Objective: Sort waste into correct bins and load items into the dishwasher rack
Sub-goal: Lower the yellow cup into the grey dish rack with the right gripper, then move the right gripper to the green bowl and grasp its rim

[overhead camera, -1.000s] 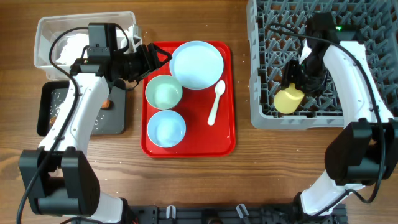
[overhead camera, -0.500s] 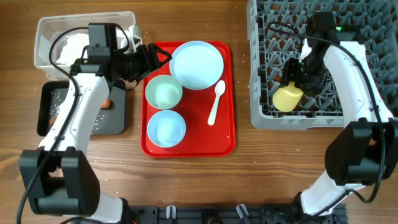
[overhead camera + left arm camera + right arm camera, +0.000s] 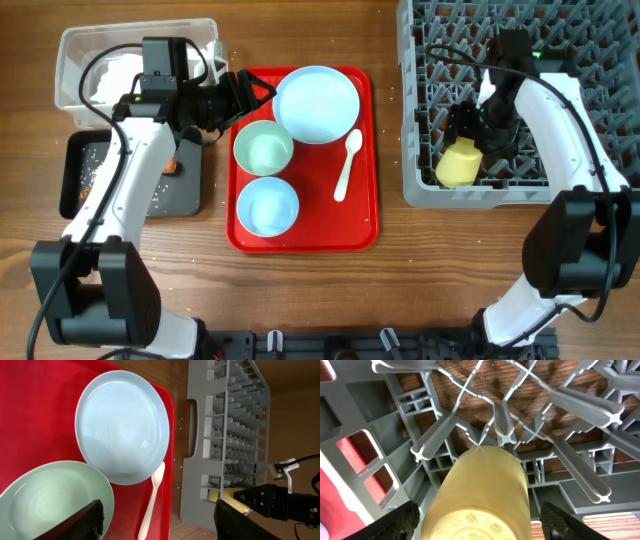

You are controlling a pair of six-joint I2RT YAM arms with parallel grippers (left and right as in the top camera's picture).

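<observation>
The small yellow cup [image 3: 457, 165] lies on its side in the front left corner of the grey dishwasher rack [image 3: 420, 150]. My right gripper [image 3: 478, 135] is open around it, with a gap on each side; the right wrist view shows the cup's base [image 3: 480, 495] between the fingers [image 3: 480, 527]. My left gripper [image 3: 240, 95] is open and empty over the left edge of the red tray [image 3: 365, 215], next to the pale blue plate [image 3: 316, 103]. The mint bowl [image 3: 263, 148], blue bowl [image 3: 267, 205] and white spoon [image 3: 347, 165] lie on that tray.
The clear tub [image 3: 75, 45] at the far left holds the white napkin [image 3: 115, 75]. The black tray [image 3: 190, 190] in front of it holds an orange carrot piece [image 3: 172, 167] and white grains [image 3: 95, 160]. The left arm reaches over both bins.
My right gripper has moved the yellow cup slightly left and down into the rack corner, and its fingers have parted from it. The left arm has not moved.
</observation>
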